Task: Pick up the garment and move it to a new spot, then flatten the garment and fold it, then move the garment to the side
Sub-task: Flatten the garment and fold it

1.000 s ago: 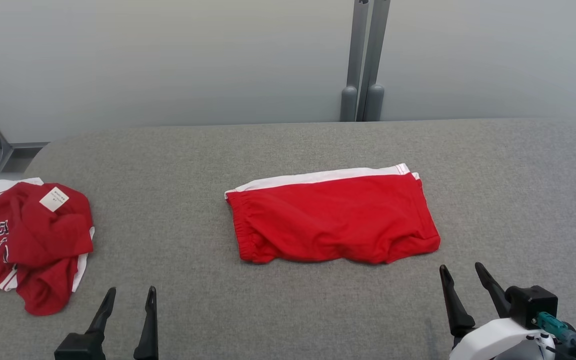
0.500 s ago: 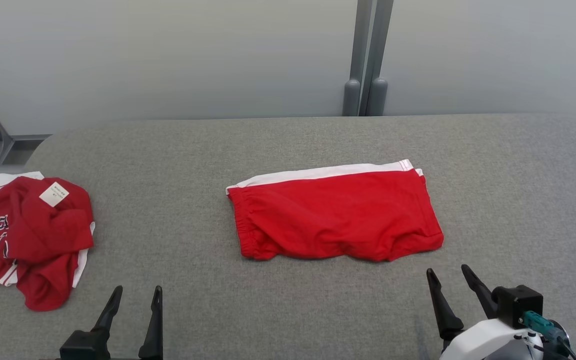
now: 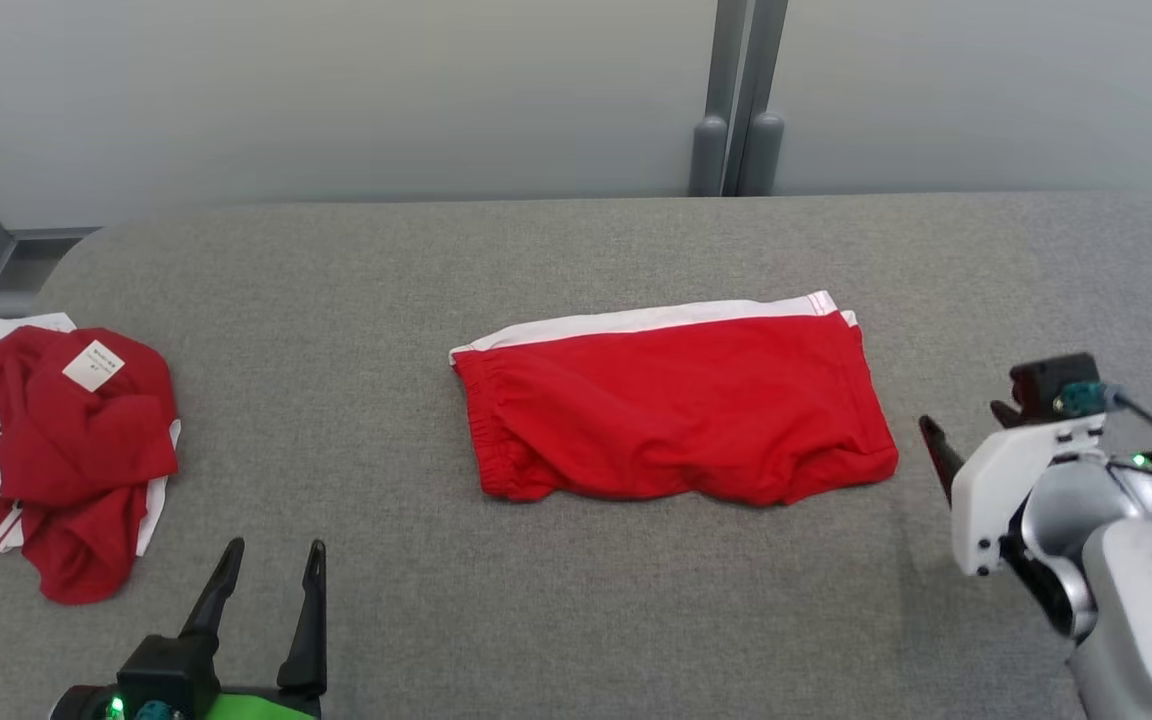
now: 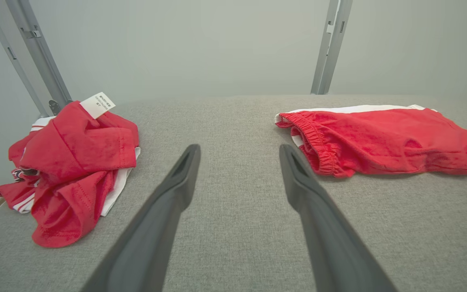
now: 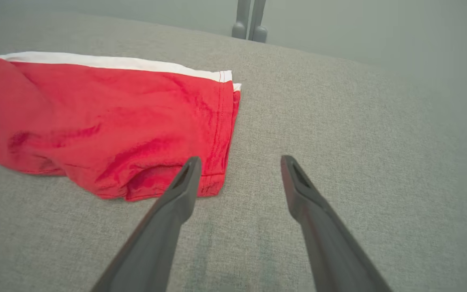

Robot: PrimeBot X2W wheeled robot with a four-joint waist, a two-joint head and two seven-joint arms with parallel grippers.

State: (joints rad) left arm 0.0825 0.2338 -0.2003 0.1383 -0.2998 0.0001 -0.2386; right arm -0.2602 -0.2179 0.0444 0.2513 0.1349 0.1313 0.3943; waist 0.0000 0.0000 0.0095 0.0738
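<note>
Folding is judged to be unfinished: the red shorts (image 3: 671, 405) are seen only folded in half lengthwise, still long and wrinkled, in the middle of the grey worktop (image 3: 576, 620). A white stripe (image 3: 656, 320) runs along their far edge and the elastic waistband (image 3: 481, 430) is at their left end. The step in hand is therefore taken to be still the flattening and folding of the shorts.

The right gripper (image 5: 240, 160) is held just beside the right end of the shorts, above the worktop, with its fingers spread wide and nothing between them. In the right wrist view its left finger is seen over the near right corner of the hem (image 5: 221, 134); whether the cloth is touched cannot be told. The left gripper (image 3: 275, 548) is also wide and empty. It is placed nearer to the robot than the shorts and well to their left.

A crumpled red garment (image 3: 56, 450) with a white tag (image 3: 93, 365) lies far to the left of the shorts, so the free space to their right is probably the better place for them later.

For the next move, the right fingers should be lowered onto the hem and closed over all layers together. If only the upper layer is caught, the fold may be opened. It would be safer if the waistband end were taken by the left gripper too, so that the shorts are held level.
</note>
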